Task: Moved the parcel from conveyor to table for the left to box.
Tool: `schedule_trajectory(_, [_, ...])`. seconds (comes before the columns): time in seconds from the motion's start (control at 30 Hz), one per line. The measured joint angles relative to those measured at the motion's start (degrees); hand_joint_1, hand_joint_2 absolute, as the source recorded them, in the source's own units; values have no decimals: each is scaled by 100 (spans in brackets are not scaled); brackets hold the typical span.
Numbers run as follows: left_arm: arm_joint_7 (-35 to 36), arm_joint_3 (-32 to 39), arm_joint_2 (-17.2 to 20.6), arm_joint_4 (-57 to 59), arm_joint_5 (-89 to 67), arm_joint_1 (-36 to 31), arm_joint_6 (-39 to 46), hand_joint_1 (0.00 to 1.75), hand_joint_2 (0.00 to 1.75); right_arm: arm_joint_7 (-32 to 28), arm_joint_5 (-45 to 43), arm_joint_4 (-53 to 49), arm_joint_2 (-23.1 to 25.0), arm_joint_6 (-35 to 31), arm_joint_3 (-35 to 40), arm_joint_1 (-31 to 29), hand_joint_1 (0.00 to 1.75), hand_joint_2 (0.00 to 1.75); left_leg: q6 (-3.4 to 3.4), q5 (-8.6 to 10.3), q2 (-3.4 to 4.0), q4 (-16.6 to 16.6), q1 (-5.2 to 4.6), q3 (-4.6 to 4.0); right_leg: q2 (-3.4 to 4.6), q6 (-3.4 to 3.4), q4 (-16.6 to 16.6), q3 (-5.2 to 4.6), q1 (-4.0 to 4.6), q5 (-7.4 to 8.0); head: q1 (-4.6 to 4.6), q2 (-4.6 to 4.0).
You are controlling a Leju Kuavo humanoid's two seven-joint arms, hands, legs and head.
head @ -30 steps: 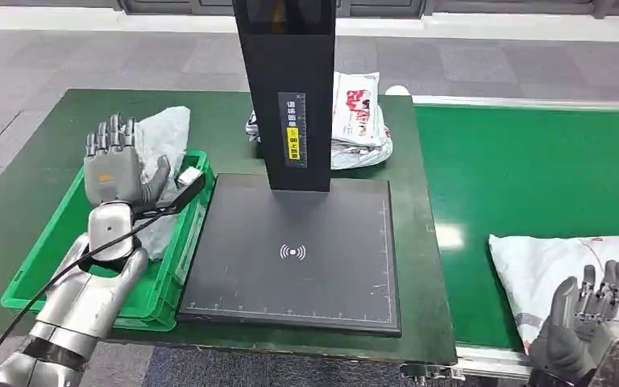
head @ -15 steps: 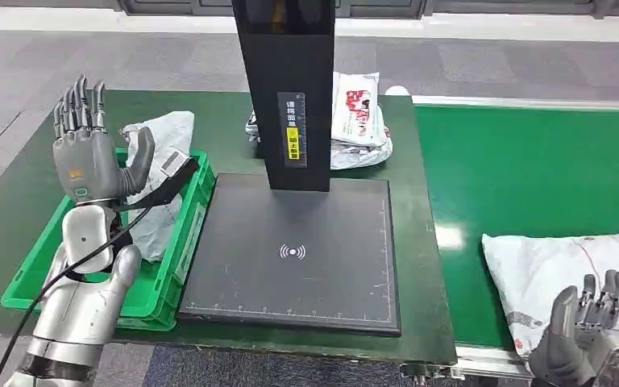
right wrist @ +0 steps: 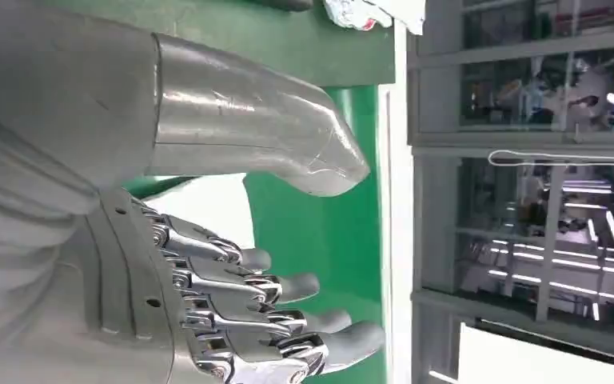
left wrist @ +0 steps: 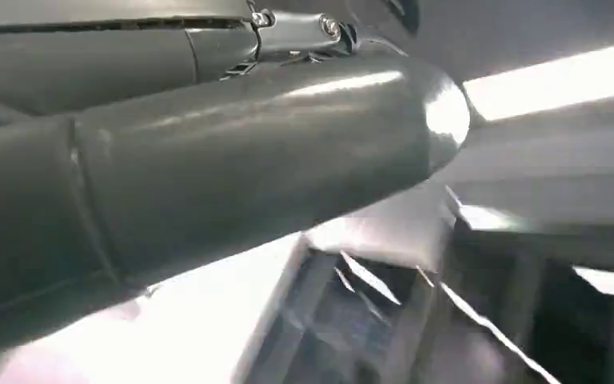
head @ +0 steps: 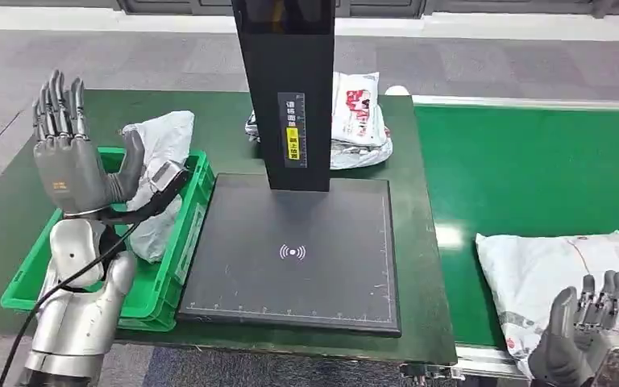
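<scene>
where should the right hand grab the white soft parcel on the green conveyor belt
Probably the near edge of the white soft plastic parcel, approached from the robot's side. It lies flat and wrinkled, so slack film should bunch easily, and the open right hand hovers at that edge.

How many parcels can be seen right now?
At least 4: one on the conveyor before the right hand, one in the green bin, two behind the scanner post. More may be hidden.

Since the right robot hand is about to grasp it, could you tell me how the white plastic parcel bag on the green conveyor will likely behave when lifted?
The white plastic parcel bag looks creased and pillowy, so it will probably sag and flop rather than stay stiff. Its glossy film may slip in the right robot hand. Lying flat, it seems unlikely to roll.
</scene>
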Motion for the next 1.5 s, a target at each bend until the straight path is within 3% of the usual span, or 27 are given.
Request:
schedule_trajectory(0.17, [-1490, -141, -362, -334, 3570, 470, -1907, 0, 175, 798, 676, 270, -52, 423, -545, -283, 0, 175, 11, -15, 10, 0, -3, 1, 4, 1, 0, 9, -4, -1, 2, 0])
schedule_trajectory(0.27, [-1862, -413, -623, -476, 4735, 1005, -2821, 0, 175, 1559, 1842, 888, -375, 762, -980, -889, 0, 175, 20, -20, 30, 3, -21, 11, 26, 9, -2, 8, -11, 4, 0, 0])
schedule_trajectory(0.4, [-2026, -830, -1003, -400, 5237, 1459, -3223, 0, 175, 2232, 3299, 1944, -1026, 914, -1476, -1700, 0, 175, 52, -22, 10, 23, -34, 1, 7, 45, -2, 14, -17, 2, 2, 0])
schedule_trajectory(0.6, [-2057, -1162, -1254, 32, 5682, 1518, -3577, 0, 175, 3278, 5187, 3609, -1892, 997, -1816, -2480, 0, 175, 59, -25, 4, 29, -37, -2, 3, 51, -2, 16, -23, 5, 2, 0])
schedule_trajectory(1.0, [-2123, -1521, -1344, 887, 5947, 1375, -3693, 0, 175, 3720, 6137, 5968, -2755, 1183, -1888, -3259, 0, 175, 60, -25, 0, 29, -38, -3, 3, 55, -2, 14, -26, 2, 2, 0])
schedule_trajectory(1.27, [-2142, -1749, -1372, 1303, 6038, 1228, -3690, 0, 175, 3243, 5936, 7841, -2865, 1112, -1886, -3655, 0, 175, 61, -25, -6, 29, -39, -3, -2, 56, -2, 17, -26, 2, 2, 0])
schedule_trajectory(1.3, [-2153, -1757, -1372, 1329, 6045, 1228, -3688, 0, 175, 3158, 5881, 7989, -2865, 1091, -1886, -3703, 98, 175, 61, -25, -4, 29, -38, -3, -1, 56, -2, 18, -26, 2, 2, 0])
schedule_trajectory(1.33, [-2162, -1757, -1372, 1356, 6049, 1228, -3677, 0, 175, 3039, 5794, 8116, -2863, 1091, -1886, -3761, 98, 175, 62, -27, 0, 29, -33, -1, 1, 56, -2, 21, -26, 2, 0, 0])
schedule_trajectory(1.37, [-2168, -1759, -1372, 1377, 6054, 1229, -3671, 0, 175, 2897, 5671, 8238, -2859, 1124, -1886, -3810, 175, 175, 64, -31, 6, 30, -29, 0, 5, 56, -2, 24, -22, 2, 0, 0])
schedule_trajectory(1.5, [-2177, -1768, -1366, 1427, 6097, 1239, -3629, 0, 175, 2246, 5044, 8609, -2811, 1250, -1888, -4063, 175, 175, 57, -61, 63, 30, -10, -18, 65, 56, -19, 58, -3, 2, 0, 0])
